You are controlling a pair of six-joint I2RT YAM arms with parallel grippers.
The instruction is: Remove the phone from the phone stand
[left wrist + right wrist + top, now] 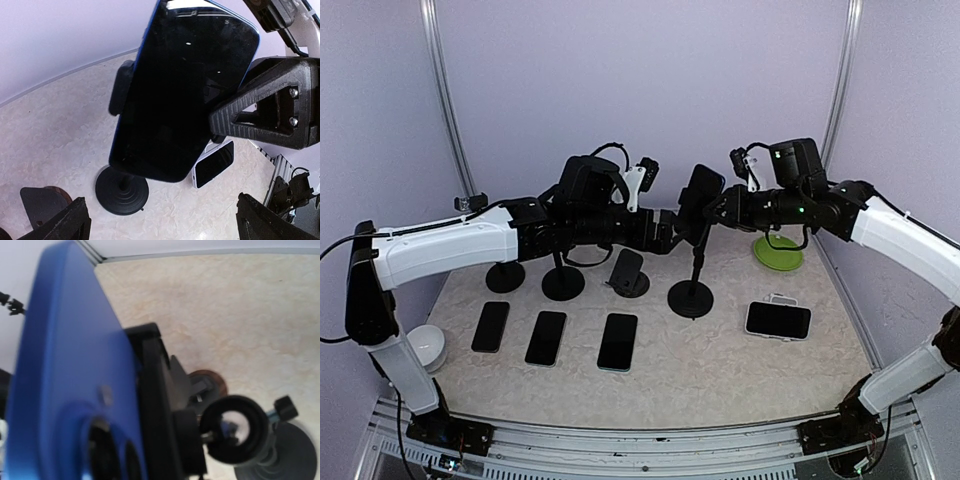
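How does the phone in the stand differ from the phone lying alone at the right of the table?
The stand phone is clamped above the table, nearly upright; the lone phone lies flat on it. The stand phone has a blue back, while the lone phone shows a pale rim. Both screens are dark.

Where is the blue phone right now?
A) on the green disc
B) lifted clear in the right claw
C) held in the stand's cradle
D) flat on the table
C: the phone sits in the cradle of the stand, with a side clamp on its edge and the pole and base below it.
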